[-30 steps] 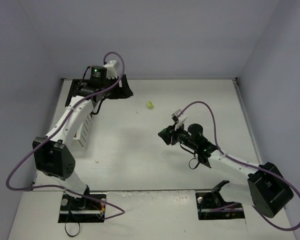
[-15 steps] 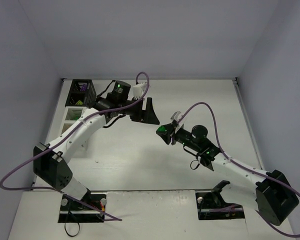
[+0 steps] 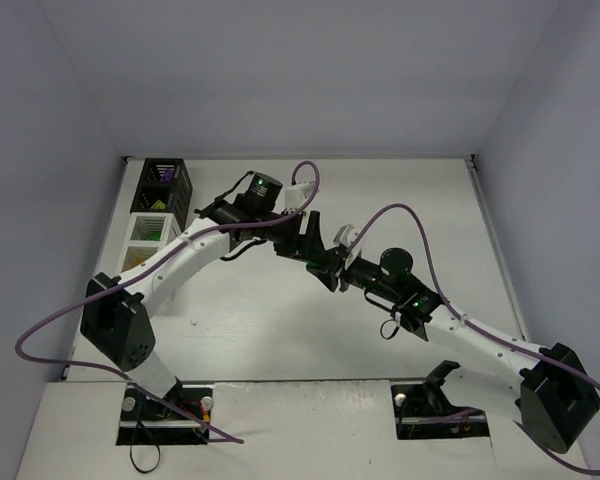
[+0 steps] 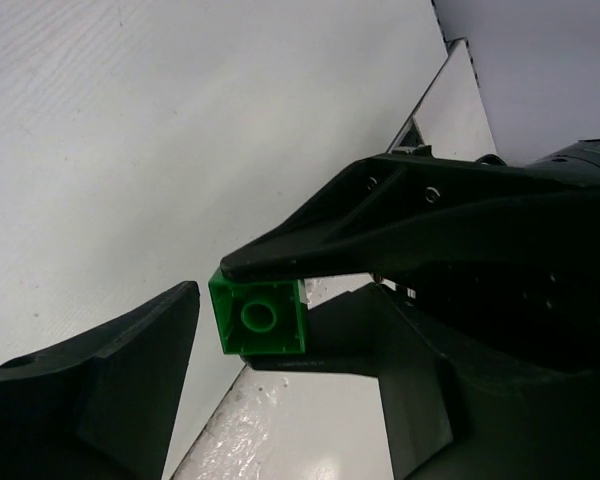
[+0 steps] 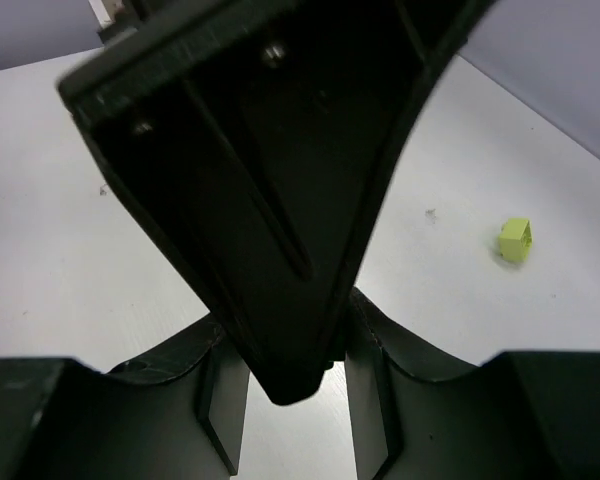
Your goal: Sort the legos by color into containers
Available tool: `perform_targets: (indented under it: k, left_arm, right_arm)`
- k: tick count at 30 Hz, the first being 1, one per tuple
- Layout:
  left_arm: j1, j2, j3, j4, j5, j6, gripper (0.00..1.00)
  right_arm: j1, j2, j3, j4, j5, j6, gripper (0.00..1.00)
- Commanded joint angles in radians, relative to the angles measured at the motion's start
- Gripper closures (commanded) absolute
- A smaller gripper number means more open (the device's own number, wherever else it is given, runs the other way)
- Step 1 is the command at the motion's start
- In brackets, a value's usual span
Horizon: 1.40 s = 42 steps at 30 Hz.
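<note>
Black bin (image 3: 181, 186) holds purple legos (image 3: 160, 174), right tool (image 3: 329, 268) clamps green lego (image 4: 258, 318), left tool (image 3: 309, 233) apart.

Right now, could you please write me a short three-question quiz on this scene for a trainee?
1. True or false: the left gripper is shut on the small dark green plastic brick.
2. Which one holds that brick? A) left gripper B) right gripper C) neither
3. Fill in: the tiny light green plastic brick lies on the white ____.
Key: 1 false, its jaws stand open; 2 B; 3 table.
</note>
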Motion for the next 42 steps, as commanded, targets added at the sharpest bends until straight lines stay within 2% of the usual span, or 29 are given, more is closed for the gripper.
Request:
perform_targets:
  k: [1,6,8,12,13,14,16,17,18,21,22,24,26,29,30,33,36,42]
  left_arm:
    - [-0.012,0.006,0.052,0.033,0.01,-0.006,0.4]
    - [-0.012,0.041,0.067,-0.033,-0.043,0.02,0.41]
    - [-0.012,0.042,0.057,-0.015,-0.018,0.014,0.45]
    - [-0.012,0.036,0.047,-0.005,-0.006,0.009,0.79]
    - [-0.012,0.033,0.046,-0.007,-0.004,0.011,0.86]
    - [-0.012,0.032,0.044,-0.004,0.003,0.012,0.87]
    - [-0.012,0.021,0.04,0.004,0.002,0.016,0.94]
    - [-0.012,0.018,0.038,0.001,-0.009,0.017,0.97]
    - [-0.011,0.007,0.04,-0.004,-0.021,0.029,0.98]
    - [0.007,-0.014,0.049,-0.042,-0.084,0.055,0.98]
    - [0.02,-0.02,0.049,-0.062,-0.096,0.061,0.98]
    - [0.067,-0.045,0.053,-0.091,-0.163,0.083,0.98]
    - [0.128,-0.072,0.053,-0.139,-0.223,0.106,0.98]
    - [0.207,-0.111,0.06,-0.203,-0.384,0.129,0.98]
    - [0.259,-0.122,0.063,-0.218,-0.486,0.131,0.98]
    - [0.355,-0.149,0.073,-0.26,-0.657,0.137,0.98]
    - [0.452,-0.159,0.078,-0.26,-0.774,0.14,0.98]
    - [0.621,-0.116,0.106,-0.208,-0.877,0.152,0.98]
  right_arm:
    - [0.011,-0.034,0.058,0.058,-0.013,-0.023,0.99]
    - [0.011,-0.039,0.055,0.057,-0.003,-0.028,0.99]
    - [0.011,-0.036,0.053,0.058,-0.002,-0.028,0.99]
    - [0.011,-0.033,0.041,0.072,0.006,-0.028,0.99]
    - [0.011,-0.033,0.039,0.074,0.007,-0.025,0.96]
    - [0.011,-0.031,0.038,0.075,0.01,-0.025,0.94]
    - [0.011,-0.029,0.038,0.074,0.014,-0.023,0.81]
    - [0.011,-0.029,0.038,0.071,0.015,-0.022,0.7]
    - [0.009,-0.026,0.042,0.058,0.027,-0.019,0.46]
    - [0.011,-0.025,0.042,0.038,0.058,-0.008,0.18]
    - [0.009,-0.02,0.039,0.035,0.058,0.003,0.18]
    - [0.009,-0.014,0.036,0.031,0.086,0.01,0.04]
    - [0.009,0.001,0.033,0.034,0.121,0.026,0.02]
    - [0.008,0.026,0.019,0.054,0.173,0.049,0.02]
    - [0.008,0.033,0.015,0.06,0.188,0.055,0.01]
    - [0.008,0.066,0.015,0.06,0.237,0.078,0.02]
    - [0.006,0.09,0.016,0.057,0.245,0.093,0.02]
    - [0.006,0.09,0.002,0.078,0.257,0.108,0.02]
